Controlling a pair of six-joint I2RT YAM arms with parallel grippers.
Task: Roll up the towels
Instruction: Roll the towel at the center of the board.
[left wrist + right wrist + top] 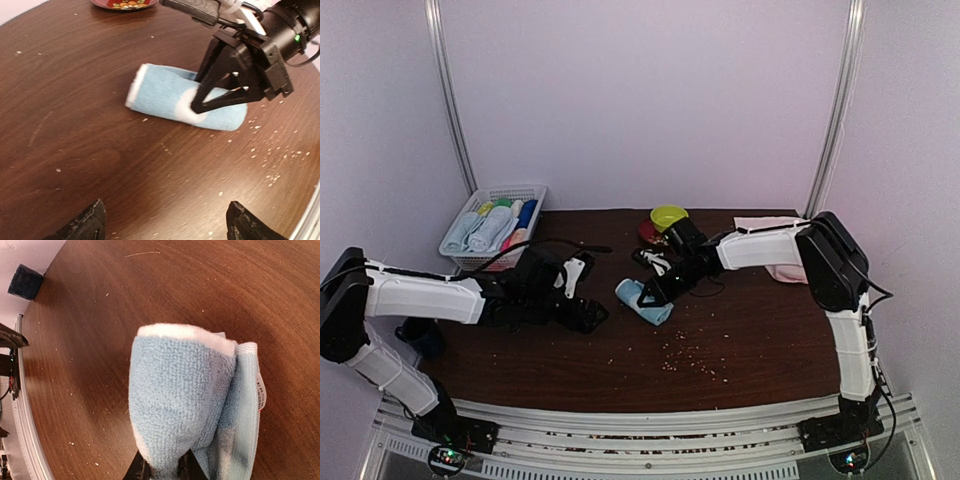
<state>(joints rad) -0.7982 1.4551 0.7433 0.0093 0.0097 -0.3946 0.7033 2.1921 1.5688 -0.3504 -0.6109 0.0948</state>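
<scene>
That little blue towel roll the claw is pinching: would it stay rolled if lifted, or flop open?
The blue towel looks like soft terry, so it would probably sag beside the right gripper. Its loose outer layers may unroll. Pushed, it likely drags rather than rolls freely.

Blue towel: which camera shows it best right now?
Left wrist: the whole rolled blue towel lies in view, the right gripper clamped on it. Right wrist shows only close-up cloth; top external shows it small.

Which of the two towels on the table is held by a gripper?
The light blue towel, pinched by the right gripper; the pink towel lies apart, ungripped.
</scene>
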